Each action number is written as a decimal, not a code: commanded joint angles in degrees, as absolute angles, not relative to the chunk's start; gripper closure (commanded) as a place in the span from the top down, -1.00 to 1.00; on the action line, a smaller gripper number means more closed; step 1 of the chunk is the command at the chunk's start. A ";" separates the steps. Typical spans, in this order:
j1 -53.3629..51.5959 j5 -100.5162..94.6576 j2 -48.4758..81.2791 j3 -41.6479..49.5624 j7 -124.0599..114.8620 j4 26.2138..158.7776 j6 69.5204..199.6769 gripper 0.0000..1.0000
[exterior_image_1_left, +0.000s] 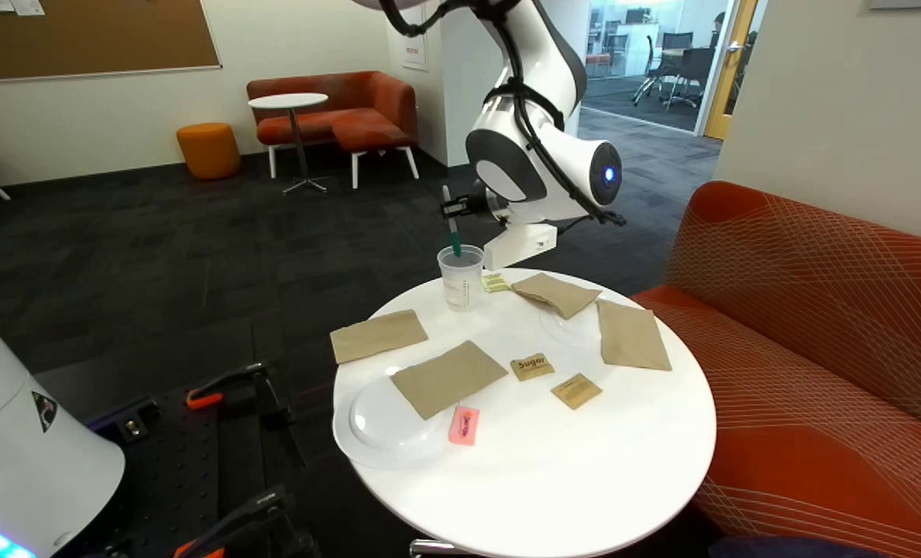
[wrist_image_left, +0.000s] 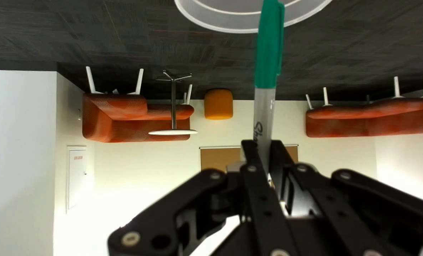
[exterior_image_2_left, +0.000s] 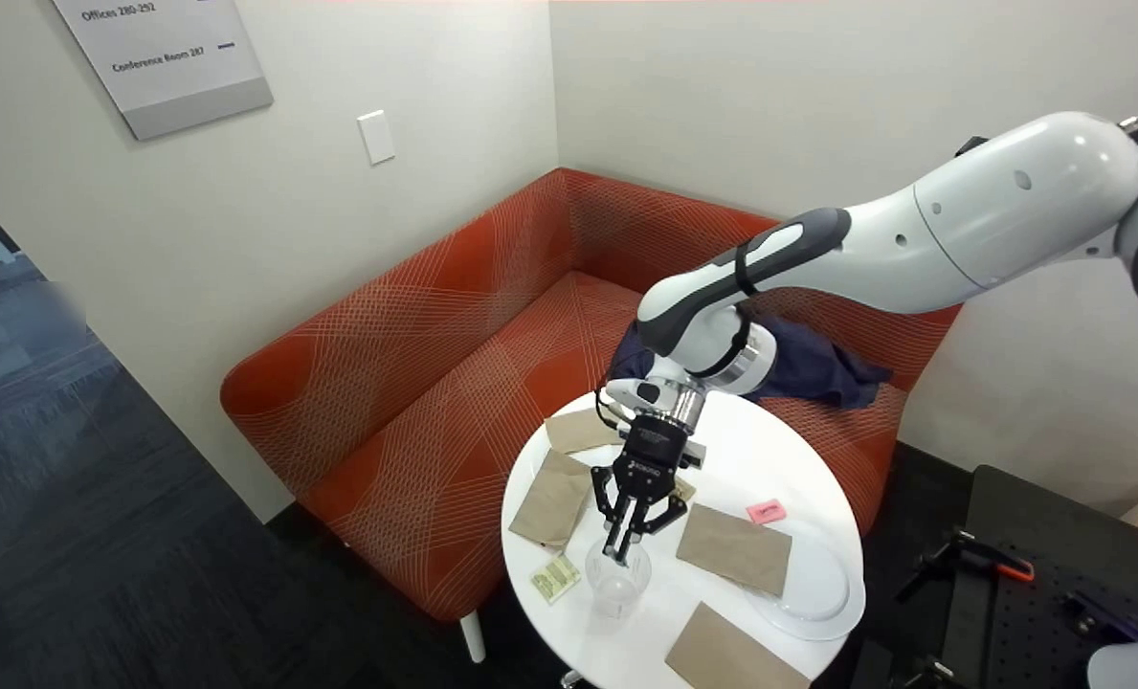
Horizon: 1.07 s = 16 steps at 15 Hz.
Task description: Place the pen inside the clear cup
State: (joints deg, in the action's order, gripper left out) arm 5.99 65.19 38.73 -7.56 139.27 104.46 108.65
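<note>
My gripper [exterior_image_1_left: 447, 208] is shut on the pen [exterior_image_1_left: 455, 239], which has a grey body and a green cap. The pen points cap-down, slightly tilted. The clear cup [exterior_image_1_left: 461, 283] stands upright on the round white table, below the gripper, and also shows in an exterior view [exterior_image_2_left: 616, 586]. The pen's cap end overlaps the cup's rim; I cannot tell how far it is inside. In the upside-down wrist view, the pen [wrist_image_left: 268, 53] runs from between the fingertips [wrist_image_left: 263, 145] across the cup's mouth [wrist_image_left: 225, 17].
The white table [exterior_image_1_left: 584, 465] bears several brown napkins [exterior_image_1_left: 448, 378], a clear lid [exterior_image_1_left: 386, 426], a pink packet [exterior_image_1_left: 464, 425], sugar packets [exterior_image_1_left: 531, 366] and a yellow-green packet [exterior_image_1_left: 496, 282] beside the cup. A red sofa [exterior_image_1_left: 816, 349] stands alongside the table.
</note>
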 commanded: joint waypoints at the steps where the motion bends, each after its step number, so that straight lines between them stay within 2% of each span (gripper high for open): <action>1: 5.00 66.14 41.40 -6.49 140.57 101.41 107.15 -0.93; 16: 5.11 66.21 46.72 -5.66 139.96 97.89 108.53 -0.93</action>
State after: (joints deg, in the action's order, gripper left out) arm 5.50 65.19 45.81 -6.38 139.27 99.29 108.75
